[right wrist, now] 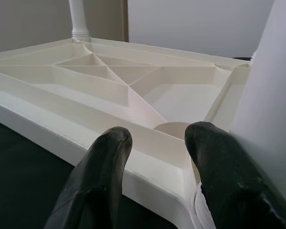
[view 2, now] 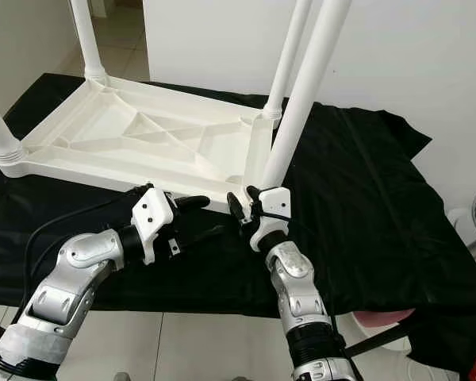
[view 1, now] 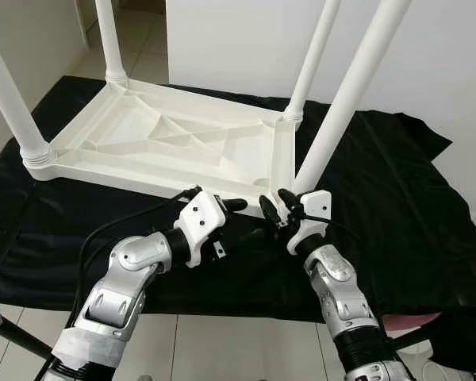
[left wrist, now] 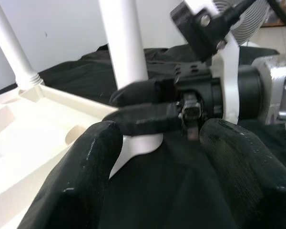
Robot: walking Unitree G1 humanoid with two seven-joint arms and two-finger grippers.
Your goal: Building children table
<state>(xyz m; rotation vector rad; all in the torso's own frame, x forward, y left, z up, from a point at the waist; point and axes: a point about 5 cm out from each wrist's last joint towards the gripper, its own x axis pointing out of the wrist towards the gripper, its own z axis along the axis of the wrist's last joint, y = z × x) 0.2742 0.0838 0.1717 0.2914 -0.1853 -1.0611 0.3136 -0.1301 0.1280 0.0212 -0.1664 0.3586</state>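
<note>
Table leg (view 1: 345, 99) stands upright at the near right corner of the upturned white tabletop (view 1: 163, 139) on black cloth (view 1: 397, 198) — right gripper (view 1: 276, 208) nearest, fingers spread at its base, gripping nothing — left gripper (view 1: 236, 214) open beside it

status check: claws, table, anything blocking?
Left claw open, beside the near corner. Right claw open at the base of the upright fourth white leg. Upturned white plastic table top on black cloth, four legs standing. No obstruction seen.
</note>
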